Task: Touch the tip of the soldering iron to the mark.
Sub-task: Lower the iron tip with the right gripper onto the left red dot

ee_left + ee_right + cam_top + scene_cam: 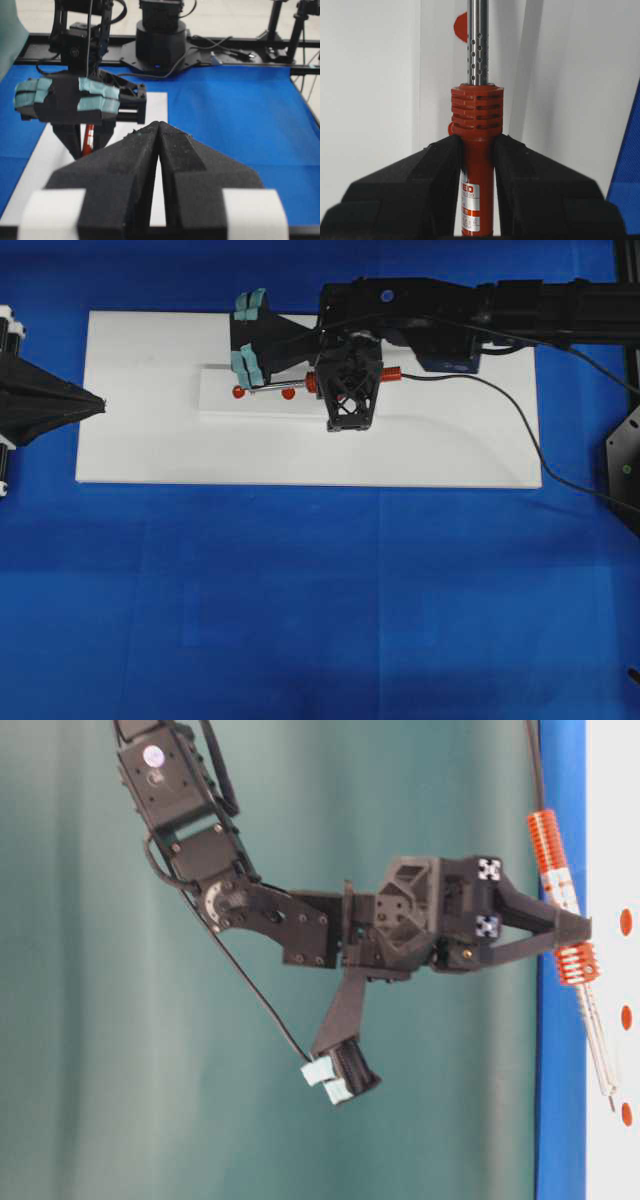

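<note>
Soldering iron point(477, 150) sits clamped at its red-orange handle between the right gripper's point(476, 165) black jaws, silver shaft pointing toward 9 o'clock in the overhead view, low over a white board point(140, 440), its tip near a red mark point(238, 392). At 9 o'clock, the left gripper point(158, 150) rests with jaws pressed together, holding nothing.

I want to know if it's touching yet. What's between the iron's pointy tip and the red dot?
Almost nothing: in the table-level view the soldering iron tip sits right beside the lowest red dot, with only bare white board between.
</note>
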### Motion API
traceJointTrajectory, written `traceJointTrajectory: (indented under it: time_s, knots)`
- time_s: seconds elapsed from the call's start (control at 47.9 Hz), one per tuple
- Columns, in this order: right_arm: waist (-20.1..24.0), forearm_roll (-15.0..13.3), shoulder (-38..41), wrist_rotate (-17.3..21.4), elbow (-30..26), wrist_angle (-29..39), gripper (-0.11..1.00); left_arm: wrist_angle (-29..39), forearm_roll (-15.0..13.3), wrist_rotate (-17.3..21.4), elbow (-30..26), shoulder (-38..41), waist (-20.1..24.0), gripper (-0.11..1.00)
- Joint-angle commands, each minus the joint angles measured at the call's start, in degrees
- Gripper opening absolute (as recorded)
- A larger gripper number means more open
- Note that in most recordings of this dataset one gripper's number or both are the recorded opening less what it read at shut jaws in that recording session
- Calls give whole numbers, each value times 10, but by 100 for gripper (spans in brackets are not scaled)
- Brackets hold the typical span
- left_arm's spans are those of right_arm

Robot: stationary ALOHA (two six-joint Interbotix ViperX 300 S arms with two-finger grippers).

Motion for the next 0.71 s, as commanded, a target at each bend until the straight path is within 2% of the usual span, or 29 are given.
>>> traceJointTrajectory:
  time_s: [0.0,0.209,0.689]
  knots:
    - [-2,-1,-8,0,-21,5,6,-4,2,1,-4,4,-1,0]
    - [-2,-1,-1,0,-23,33,6,-3,1,1,-2,4,-1,0]
    - [-2,-1,0,0,-25,35,6,-2,1,2,-2,4,-1,0]
